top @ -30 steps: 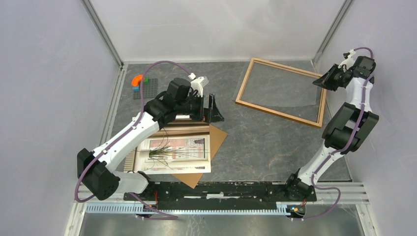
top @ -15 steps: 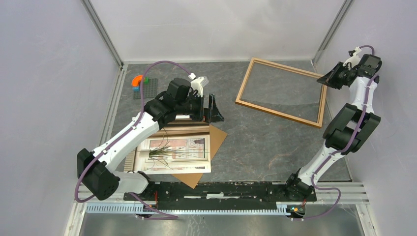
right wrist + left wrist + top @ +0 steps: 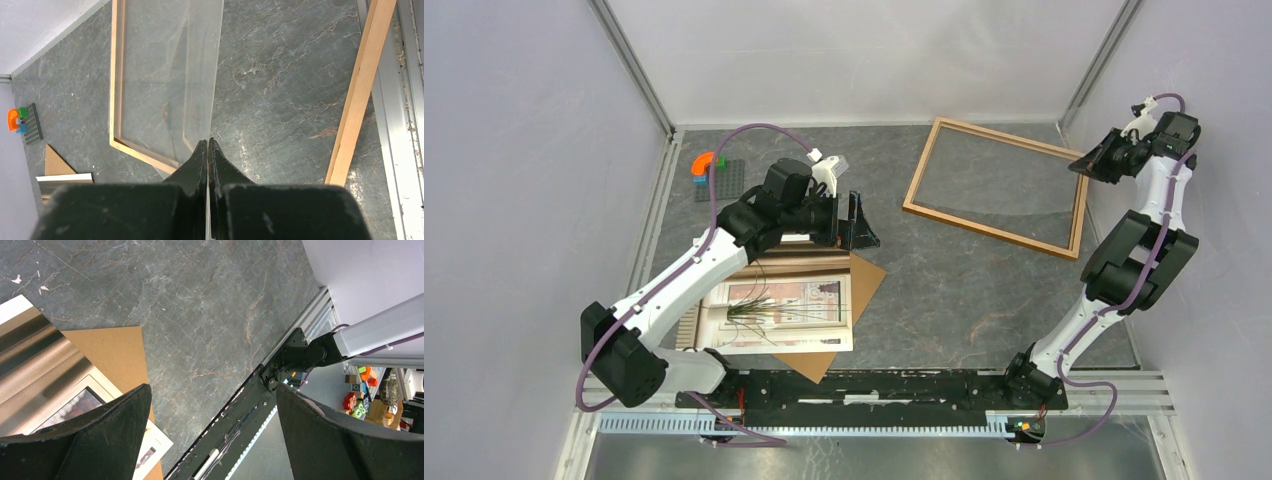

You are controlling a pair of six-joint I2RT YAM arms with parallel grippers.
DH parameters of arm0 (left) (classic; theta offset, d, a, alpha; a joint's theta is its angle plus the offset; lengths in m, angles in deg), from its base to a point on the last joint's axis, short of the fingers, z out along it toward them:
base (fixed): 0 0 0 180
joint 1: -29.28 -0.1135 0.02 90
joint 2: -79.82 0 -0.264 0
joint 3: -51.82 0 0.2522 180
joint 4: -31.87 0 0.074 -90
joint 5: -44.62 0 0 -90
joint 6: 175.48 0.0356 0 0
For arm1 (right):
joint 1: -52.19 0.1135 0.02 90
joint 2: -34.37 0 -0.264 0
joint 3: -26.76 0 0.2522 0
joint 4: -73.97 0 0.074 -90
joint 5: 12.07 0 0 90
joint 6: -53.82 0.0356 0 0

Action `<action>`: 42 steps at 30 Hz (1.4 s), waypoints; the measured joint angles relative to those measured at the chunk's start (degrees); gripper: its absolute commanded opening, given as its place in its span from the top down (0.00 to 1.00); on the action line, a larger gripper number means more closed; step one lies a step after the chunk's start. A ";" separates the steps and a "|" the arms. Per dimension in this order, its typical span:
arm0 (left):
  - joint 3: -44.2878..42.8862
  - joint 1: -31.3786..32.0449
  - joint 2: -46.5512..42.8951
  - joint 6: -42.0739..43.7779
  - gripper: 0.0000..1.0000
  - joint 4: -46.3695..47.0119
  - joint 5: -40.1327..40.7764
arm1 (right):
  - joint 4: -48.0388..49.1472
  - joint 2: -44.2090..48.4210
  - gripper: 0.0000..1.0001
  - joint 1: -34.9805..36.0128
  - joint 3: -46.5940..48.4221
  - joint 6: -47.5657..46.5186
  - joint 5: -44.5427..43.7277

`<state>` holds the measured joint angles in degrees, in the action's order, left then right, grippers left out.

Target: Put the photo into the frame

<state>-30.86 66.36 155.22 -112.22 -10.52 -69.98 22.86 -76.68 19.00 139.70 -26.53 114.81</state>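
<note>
**Pane pinched on the right, photo waiting on the left**

The right gripper (image 3: 1092, 162) is clenched on one edge of a clear pane (image 3: 200, 75), holding that edge up over the right end of the frame (image 3: 989, 232). The pane's opposite edge slopes down inside the moulding. The frame lies flat at the far right of the table (image 3: 944, 300), with bare stone showing through it.

The photo (image 3: 779, 312) lies face up at the near left on a brown backing board (image 3: 869, 275), well apart from the frame. The left gripper (image 3: 854, 225) hangs over the board's far edge with its jaws spread wide, holding nothing.

The photo looks like a light, thin print — likely floppy and hard to lift off a flat surface. A pinch at an overhanging edge or corner seems the safest hold. The pane is probably thin, slick and flexible, so its thin-edge grip could slip if tilted.
</note>
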 measured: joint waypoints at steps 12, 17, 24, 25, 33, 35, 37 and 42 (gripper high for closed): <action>0.00 0.00 0.00 0.00 0.00 0.00 -0.02 | -1.42 0.00 1.00 -0.70 0.24 -2.27 0.13; 0.00 0.00 0.00 0.00 0.00 0.00 -0.04 | -2.56 -0.02 1.00 -0.83 1.03 -2.64 0.07; 0.02 0.00 0.07 0.00 0.00 0.00 -0.15 | -4.15 -0.28 1.00 -1.11 2.27 -3.56 0.04; 0.00 0.00 0.11 0.00 0.00 0.00 -0.17 | -4.35 -0.37 1.00 -1.14 2.56 -3.58 -0.07; 0.02 0.00 0.87 0.00 0.00 0.00 -0.81 | -4.81 -0.68 1.00 -1.27 3.02 -4.00 -0.09; 0.00 0.00 0.87 0.00 0.00 0.02 -1.03 | -4.79 -0.81 1.00 -1.27 3.04 -4.20 -0.09; 0.02 0.00 0.87 0.00 0.00 0.00 -1.07 | -4.81 -1.03 1.00 -1.27 3.17 -4.46 -0.09; 0.02 0.00 0.87 0.00 0.00 0.02 -1.07 | -4.92 -1.36 1.00 -1.27 3.72 -4.81 -0.11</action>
<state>-30.84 66.36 156.09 -112.22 -10.50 -71.05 17.95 -78.03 17.73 143.41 -31.34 114.70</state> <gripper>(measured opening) 0.996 0.007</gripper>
